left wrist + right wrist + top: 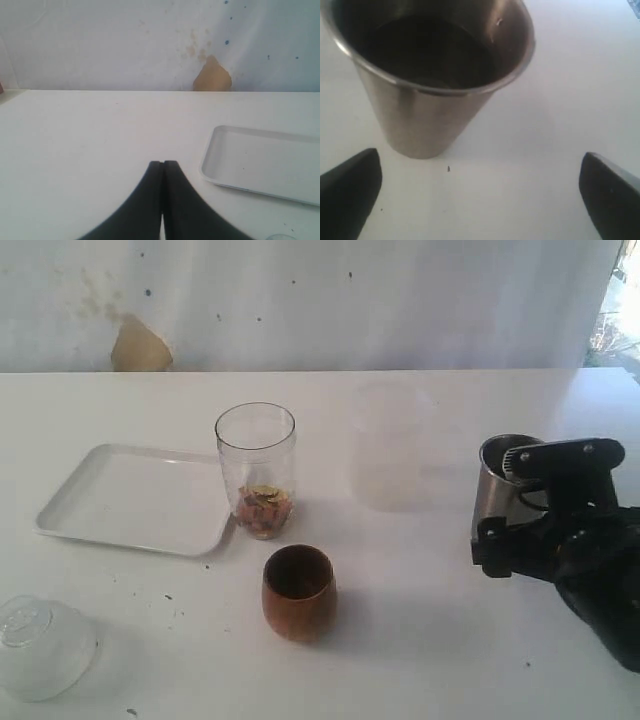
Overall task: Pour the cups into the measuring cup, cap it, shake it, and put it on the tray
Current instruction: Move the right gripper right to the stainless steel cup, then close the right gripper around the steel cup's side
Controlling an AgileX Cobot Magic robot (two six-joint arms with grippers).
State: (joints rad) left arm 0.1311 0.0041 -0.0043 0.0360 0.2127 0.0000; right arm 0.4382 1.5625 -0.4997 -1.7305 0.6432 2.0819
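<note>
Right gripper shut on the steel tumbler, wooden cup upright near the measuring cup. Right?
No. The right gripper is open, not shut on the steel tumbler, which stands free ahead of the jaws in the right wrist view. Rest holds.

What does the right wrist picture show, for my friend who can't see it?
A tapered brushed-steel tumbler stands upright on a white table, its inside dark. The open right gripper sits just short of it, black fingers spread wide, not touching.

Tray (130,502) at left, measuring cup (256,475) just right of it, wooden cup (298,592) in front, tumbler (492,490) far right
</note>
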